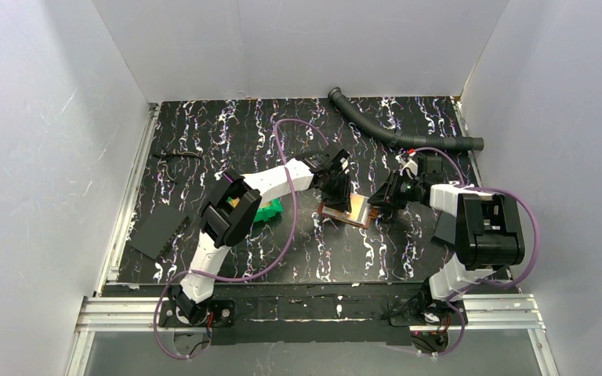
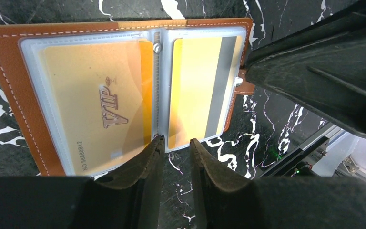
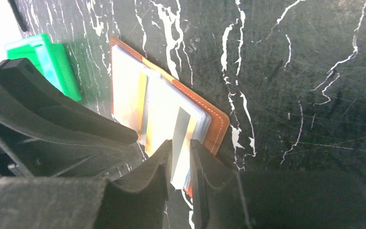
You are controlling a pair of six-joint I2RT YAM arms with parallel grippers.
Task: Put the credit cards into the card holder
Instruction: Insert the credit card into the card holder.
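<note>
The left gripper (image 2: 177, 143) is narrowly parted and empty, its tips at the near edge of the open holder (image 2: 5, 71). The right gripper (image 3: 180, 145) is at the holder's right edge; I cannot tell whether it pinches anything. Ahead of the left tips, a VIP card (image 2: 95, 95) and a striped card (image 2: 195, 86) sit pocketed, so the task looks well along, though the bin (image 3: 43, 57) beyond may hold more.

Green bin (image 1: 269, 210), black hose (image 1: 439, 143), black sheet (image 1: 157, 231) on marbled table (image 1: 204, 133).

Grey-white walls (image 1: 282, 47) enclose black marbled tabletop (image 1: 227, 133); aluminium rail (image 1: 117, 313) along near edge
</note>
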